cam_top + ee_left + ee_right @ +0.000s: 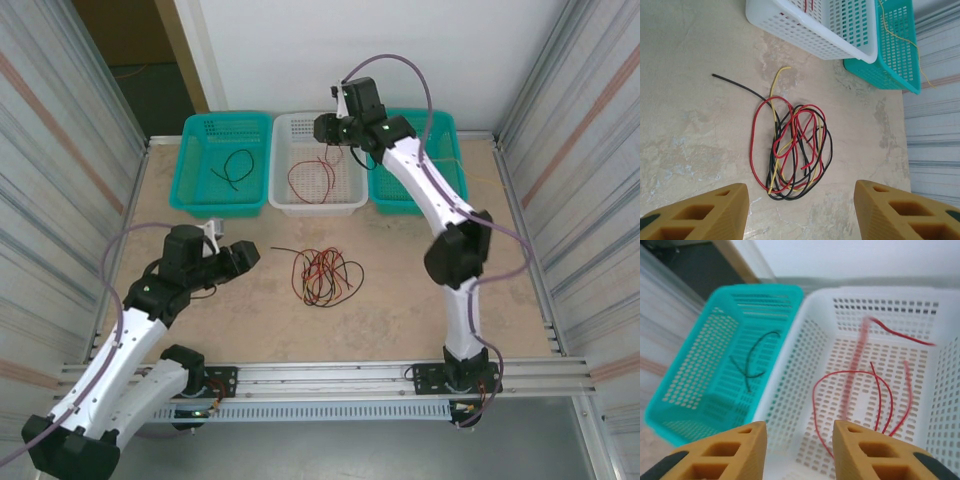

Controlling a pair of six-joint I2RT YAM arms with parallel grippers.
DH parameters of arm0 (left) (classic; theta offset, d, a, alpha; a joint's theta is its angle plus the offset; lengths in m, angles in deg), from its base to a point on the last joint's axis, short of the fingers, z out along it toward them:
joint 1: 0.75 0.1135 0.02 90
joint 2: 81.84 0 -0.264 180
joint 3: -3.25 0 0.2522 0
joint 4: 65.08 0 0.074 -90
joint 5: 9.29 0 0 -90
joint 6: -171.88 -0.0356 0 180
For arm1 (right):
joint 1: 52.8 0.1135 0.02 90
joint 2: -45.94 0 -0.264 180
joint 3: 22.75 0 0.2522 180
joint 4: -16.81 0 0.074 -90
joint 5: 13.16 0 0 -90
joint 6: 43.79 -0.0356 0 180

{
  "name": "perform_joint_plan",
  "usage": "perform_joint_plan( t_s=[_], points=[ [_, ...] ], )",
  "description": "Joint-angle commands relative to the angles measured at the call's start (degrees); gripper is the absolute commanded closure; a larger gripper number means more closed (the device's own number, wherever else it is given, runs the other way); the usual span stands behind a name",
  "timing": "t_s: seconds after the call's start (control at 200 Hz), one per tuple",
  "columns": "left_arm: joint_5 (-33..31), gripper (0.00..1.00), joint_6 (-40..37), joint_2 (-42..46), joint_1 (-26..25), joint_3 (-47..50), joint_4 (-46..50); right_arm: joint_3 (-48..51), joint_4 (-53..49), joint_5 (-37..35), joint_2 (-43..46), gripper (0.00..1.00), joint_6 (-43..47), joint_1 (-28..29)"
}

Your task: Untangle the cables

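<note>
Both arms share one build: the left arm (130,340) and the right arm (432,195) are glossy white tubular links joined by bulky black motor housings (457,252). A thick lavender-grey cable (425,85) loops along each arm. A tiny green dot (383,127), perhaps an indicator light, marks the upper link. Black base blocks (450,375) sit at the foot. The left gripper (801,190) and right gripper (799,425) carry mustard-yellow plastic fingers (705,212) moulded with rectangular pockets, dark at the heel.
</note>
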Motion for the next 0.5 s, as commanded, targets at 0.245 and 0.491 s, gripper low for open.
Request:
perform_joint_plan(
  t_s=[0.245,0.491],
  points=[
    [-1.3,0.4,2.4,-3.3,-1.2,1.2,-2.7,21.1,-0.9,-1.6,13.3,0.5,0.7,5.0],
    [-6.6,0.38,0.4,-8.7,-7.6,-1.5,-4.7,52.1,6.0,-6.3,32.0,0.43,-4.5,12.9]
  ],
)
